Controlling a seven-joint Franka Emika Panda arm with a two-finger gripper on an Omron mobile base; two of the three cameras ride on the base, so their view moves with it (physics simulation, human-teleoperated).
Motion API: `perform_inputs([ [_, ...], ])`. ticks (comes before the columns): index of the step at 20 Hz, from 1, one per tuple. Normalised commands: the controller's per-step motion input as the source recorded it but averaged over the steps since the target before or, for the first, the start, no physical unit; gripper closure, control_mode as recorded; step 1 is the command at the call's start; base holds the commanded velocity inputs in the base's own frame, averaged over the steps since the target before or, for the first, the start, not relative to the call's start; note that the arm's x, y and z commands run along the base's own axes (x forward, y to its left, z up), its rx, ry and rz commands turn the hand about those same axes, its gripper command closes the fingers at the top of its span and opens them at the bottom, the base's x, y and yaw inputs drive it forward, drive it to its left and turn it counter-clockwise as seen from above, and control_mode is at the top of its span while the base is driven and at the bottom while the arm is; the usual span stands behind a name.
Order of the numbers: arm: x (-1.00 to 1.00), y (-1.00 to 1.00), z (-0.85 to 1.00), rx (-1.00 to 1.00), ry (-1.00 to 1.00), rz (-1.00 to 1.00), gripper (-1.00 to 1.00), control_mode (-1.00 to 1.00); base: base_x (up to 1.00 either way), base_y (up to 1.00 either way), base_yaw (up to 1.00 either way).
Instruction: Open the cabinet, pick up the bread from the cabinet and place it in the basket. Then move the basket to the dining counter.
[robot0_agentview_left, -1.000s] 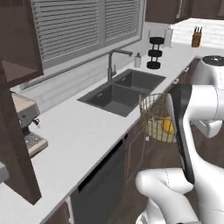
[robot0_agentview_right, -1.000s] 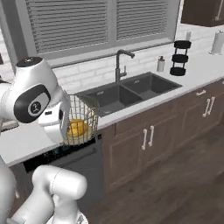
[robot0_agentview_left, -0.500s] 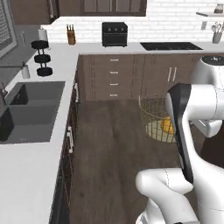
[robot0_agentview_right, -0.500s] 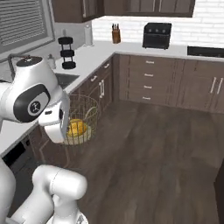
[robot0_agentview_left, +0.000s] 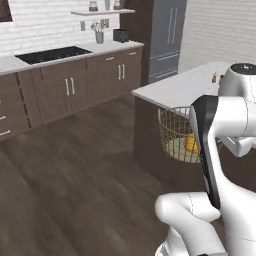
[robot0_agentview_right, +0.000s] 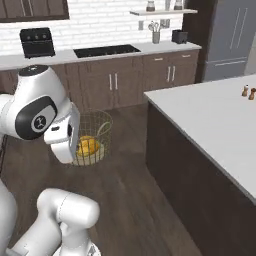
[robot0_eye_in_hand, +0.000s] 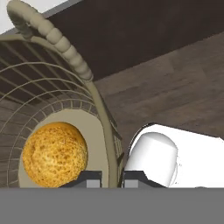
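Note:
My gripper (robot0_eye_in_hand: 112, 179) is shut on the rim of the basket (robot0_eye_in_hand: 65, 43), a golden-tan wire bowl with a pale bottom. One fingertip sits inside the rim and the other outside. The bread (robot0_eye_in_hand: 54, 154), a round yellow-orange lump, lies on the basket's bottom. From the base cameras the basket (robot0_agentview_left: 175, 134) (robot0_agentview_right: 96, 132) hangs off the floor in front of my arm, with the bread (robot0_agentview_left: 190, 143) (robot0_agentview_right: 87, 146) inside. The white-topped dining counter (robot0_agentview_left: 175, 89) (robot0_agentview_right: 210, 117) stands just beyond and to the right of the basket. The cabinet is out of view.
Dark base cabinets (robot0_agentview_right: 117, 87) with a black cooktop (robot0_agentview_right: 106, 50) line the back wall, beside a tall grey fridge (robot0_agentview_left: 167, 37). Two small shakers (robot0_agentview_right: 248, 91) stand on the dining counter. Wooden floor (robot0_agentview_left: 65, 180) lies open to the left of the island.
The whole picture has swung as the base turned, from the sink counter past the corner cabinets to the island. The basket with the bread stays in my shut gripper.

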Motion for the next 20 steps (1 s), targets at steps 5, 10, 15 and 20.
perform_inputs([
  [5, 0.00, 0.00, 0.00, 0.00, 0.00, 0.00, 1.00, 1.00, 0.00, 0.16, -0.96],
  [10, 0.00, 0.00, 0.00, 0.00, 0.00, 0.00, 1.00, 1.00, 0.14, 0.92, -0.60],
  [15, 0.00, 0.00, 0.00, 0.00, 0.00, 0.00, 1.00, 1.00, 0.15, 1.00, -0.32],
  [20, 0.00, 0.00, 0.00, 0.00, 0.00, 0.00, 1.00, 1.00, 0.25, 1.00, -0.24],
])
